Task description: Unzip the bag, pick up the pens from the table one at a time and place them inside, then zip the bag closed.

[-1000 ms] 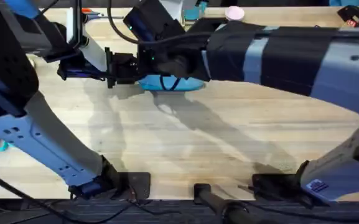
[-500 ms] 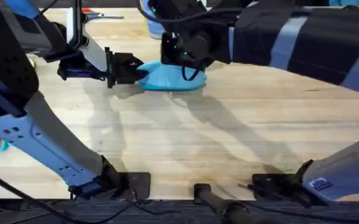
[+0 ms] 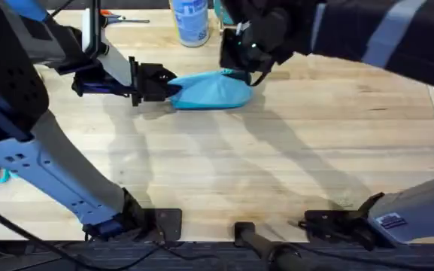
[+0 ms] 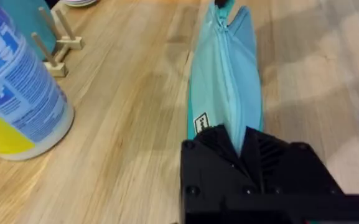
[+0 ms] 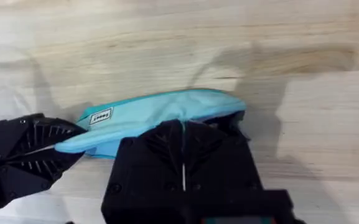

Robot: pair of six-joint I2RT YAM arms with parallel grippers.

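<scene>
The turquoise bag [image 3: 213,92] lies lengthwise on the table [image 3: 277,165], far of centre. My left gripper [image 3: 168,83] is shut on its left end, by the small white label [image 4: 201,124]. In the left wrist view the zipper [image 4: 226,74] runs closed along the visible length of the bag. My right gripper [image 3: 241,69] sits at the bag's right end, its fingers [image 5: 167,149] pressed together over the zipper's end; the pull itself is hidden. The right wrist view shows the bag [image 5: 148,112] between both grippers, with the left gripper [image 5: 61,149] pinching it. The pens are out of view.
A blue-and-white cylindrical container [image 3: 190,19] stands just behind the bag, close to the left gripper. Orange-handled scissors [image 3: 115,16] lie at the far left edge. A small wooden rack [image 4: 55,50] sits to the right of the container. The near half of the table is bare wood.
My right gripper slid rightward along the bag, from near its left end to its right end, uncovering the bag and the container. The left gripper stayed clamped in place.
</scene>
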